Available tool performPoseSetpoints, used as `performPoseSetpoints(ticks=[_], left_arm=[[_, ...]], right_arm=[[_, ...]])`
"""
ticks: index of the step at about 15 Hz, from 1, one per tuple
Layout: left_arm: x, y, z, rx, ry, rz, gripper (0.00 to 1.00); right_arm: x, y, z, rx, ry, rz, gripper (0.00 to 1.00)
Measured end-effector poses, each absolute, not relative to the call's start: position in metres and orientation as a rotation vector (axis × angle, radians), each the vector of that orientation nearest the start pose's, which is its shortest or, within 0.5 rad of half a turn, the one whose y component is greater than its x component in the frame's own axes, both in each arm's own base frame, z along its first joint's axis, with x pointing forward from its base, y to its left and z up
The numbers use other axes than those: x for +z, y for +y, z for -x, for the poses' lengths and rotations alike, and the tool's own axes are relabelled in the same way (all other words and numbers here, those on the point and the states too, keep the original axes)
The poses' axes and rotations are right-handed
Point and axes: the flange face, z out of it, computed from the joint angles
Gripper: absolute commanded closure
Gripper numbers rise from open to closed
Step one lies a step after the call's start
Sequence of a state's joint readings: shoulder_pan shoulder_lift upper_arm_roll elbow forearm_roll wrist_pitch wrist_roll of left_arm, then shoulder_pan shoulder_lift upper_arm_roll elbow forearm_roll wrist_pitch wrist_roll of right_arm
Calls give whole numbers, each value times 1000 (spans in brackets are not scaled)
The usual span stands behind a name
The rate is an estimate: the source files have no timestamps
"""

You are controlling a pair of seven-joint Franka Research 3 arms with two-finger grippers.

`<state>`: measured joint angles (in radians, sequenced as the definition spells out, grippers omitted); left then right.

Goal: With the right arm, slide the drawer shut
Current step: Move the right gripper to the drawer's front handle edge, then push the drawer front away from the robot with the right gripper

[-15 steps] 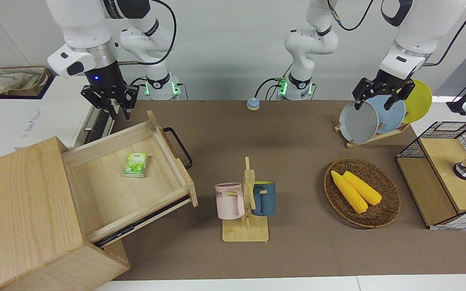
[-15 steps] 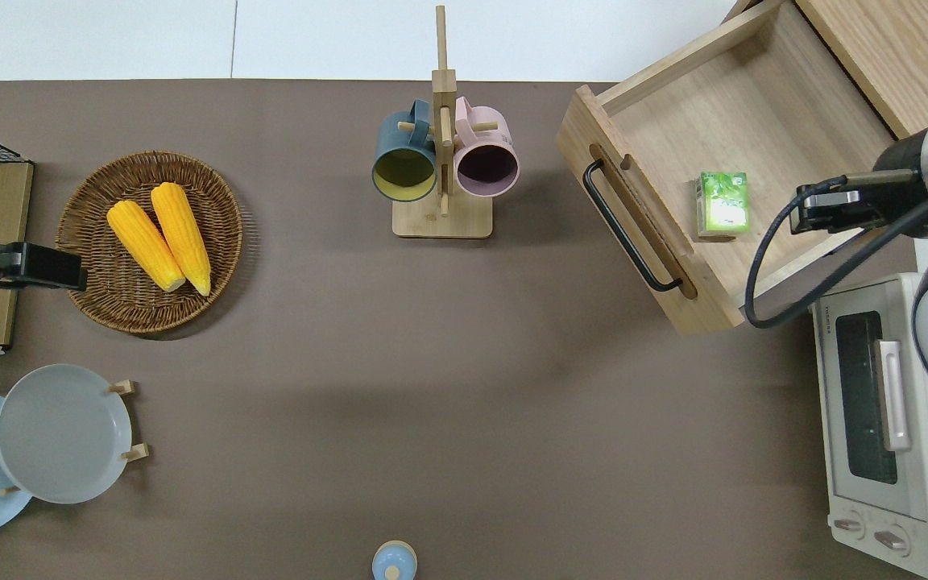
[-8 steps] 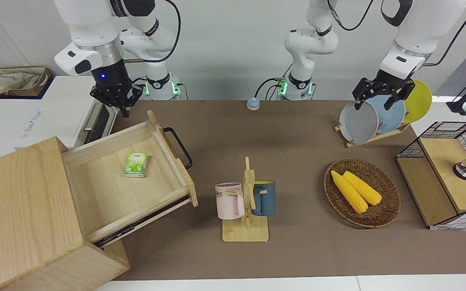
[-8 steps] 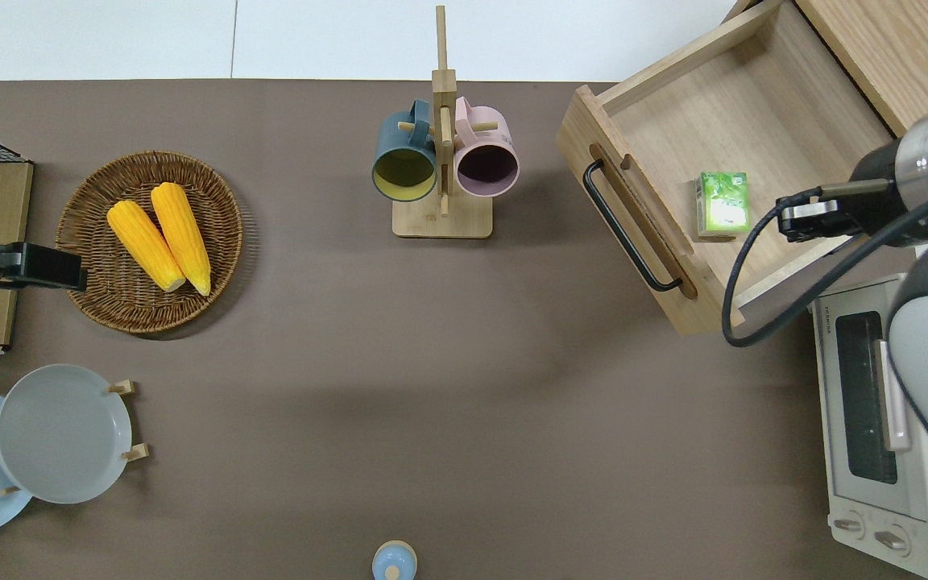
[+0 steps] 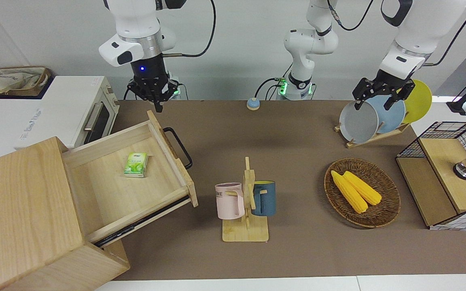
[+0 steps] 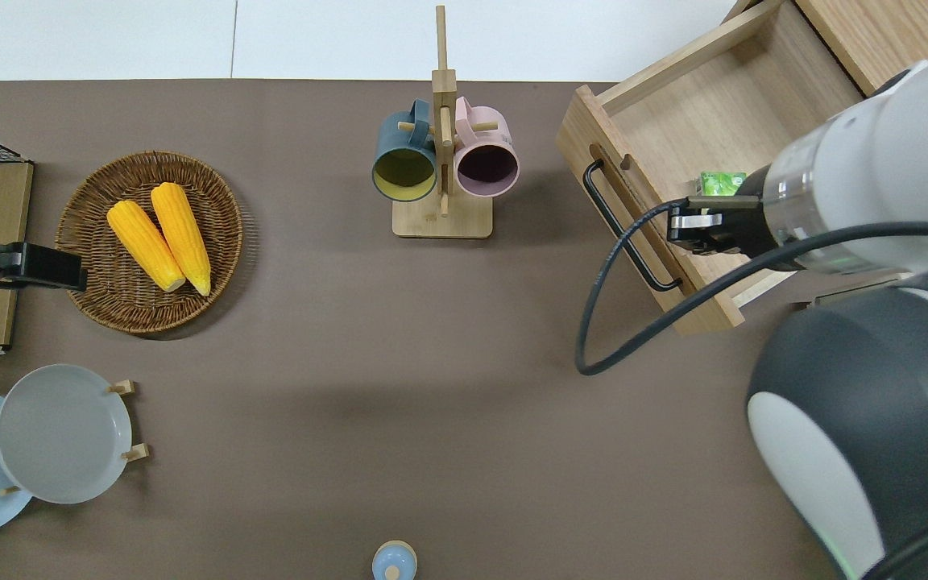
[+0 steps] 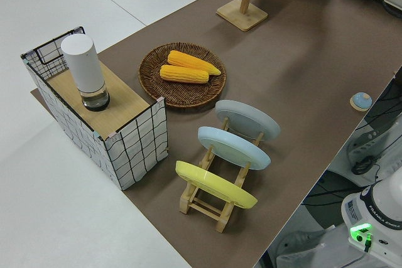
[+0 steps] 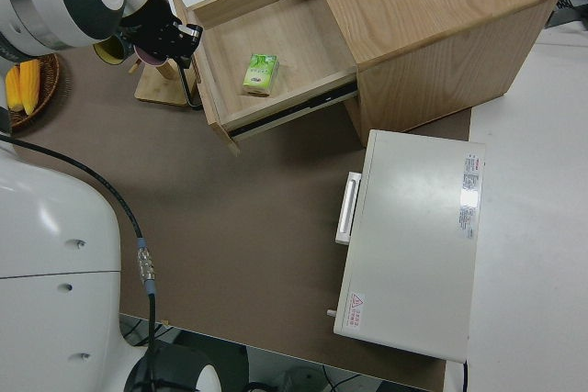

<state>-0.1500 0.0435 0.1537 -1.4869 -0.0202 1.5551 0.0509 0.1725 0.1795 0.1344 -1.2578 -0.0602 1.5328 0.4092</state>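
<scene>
The drawer point(image 5: 107, 190) stands pulled out of the big pale wooden box point(image 5: 18, 202), with its black loop handle point(image 5: 180, 147) toward the middle of the table. A green packet point(image 5: 136, 165) lies inside it. The right arm's gripper point(image 5: 158, 106), with the blue light at its wrist, hangs in the air with its fingers together. In the overhead view the arm is over the end of the drawer's front panel point(image 6: 673, 266) nearer to the robots. It touches nothing. The drawer point(image 8: 285, 43) and gripper point(image 8: 176, 41) also show in the right side view. The left gripper point(image 5: 374, 106) is parked and open.
A white toaster oven point(image 5: 55, 113) stands beside the box, nearer to the robots. A mug rack point(image 5: 246, 202) holds a pink and a blue mug mid-table. A wicker basket point(image 5: 386, 210) with corn, a plate rack point(image 5: 374, 137) and a mesh cabinet point(image 5: 447, 173) are toward the left arm's end.
The right arm has swung from over the toaster oven and the drawer's side wall toward the table's middle, to the drawer's front panel. The drawer and the left arm have not moved.
</scene>
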Motion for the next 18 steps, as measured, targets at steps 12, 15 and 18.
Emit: performPoseSetpoints(ticks=[12,15,18], left_arm=[[639,-2,-567,-40,76,3153,2],[639,-2,-567,-40,76,3153,5],[639,-2,-567,-40,76,3153,2]], right_arm=[[603,259,-594,-122,732,3018,1000],[579,272,-598,-74,905,2987,1000],[559,278,-603,-36,1076,2948,1000]])
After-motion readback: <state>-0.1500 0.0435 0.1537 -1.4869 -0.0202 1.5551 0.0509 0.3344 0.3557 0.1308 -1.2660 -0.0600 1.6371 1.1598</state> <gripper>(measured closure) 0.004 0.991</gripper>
